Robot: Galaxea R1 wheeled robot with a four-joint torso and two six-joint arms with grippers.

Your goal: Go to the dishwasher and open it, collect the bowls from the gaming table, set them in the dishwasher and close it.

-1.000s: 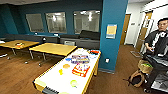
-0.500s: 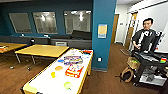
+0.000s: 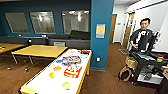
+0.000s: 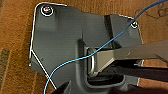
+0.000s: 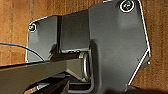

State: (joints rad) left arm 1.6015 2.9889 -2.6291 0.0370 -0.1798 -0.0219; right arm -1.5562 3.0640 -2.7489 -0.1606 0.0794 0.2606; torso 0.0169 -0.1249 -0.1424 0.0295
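Observation:
The gaming table point(image 3: 83, 75), long with a white top and yellow sides, stretches away from me at the lower middle of the head view. On its near half lie an orange bowl point(image 3: 57, 68), a yellow bowl point(image 3: 51, 75) and a yellow-green bowl point(image 3: 66, 85), all apart from each other. Colourful printed patches point(image 3: 72, 71) mark the middle of the top. The dishwasher is out of view. Both wrist views look down past the robot's dark plate onto brown wood floor point(image 4: 15, 37) point(image 5: 12, 25).
A blue-rimmed plate point(image 3: 59, 61) and a red box point(image 3: 85, 52) lie farther along the table. Yellow tables point(image 3: 40, 51) stand to the left and a teal pillar point(image 3: 101, 32) behind. On the right a person point(image 3: 143, 35) stands at a black cart point(image 3: 147, 65), with a bag point(image 3: 125, 73) on the floor.
The whole head view has swung slightly right and moved closer to the gaming table. The pillar and the person sit further left in the picture. The bowls lie as before.

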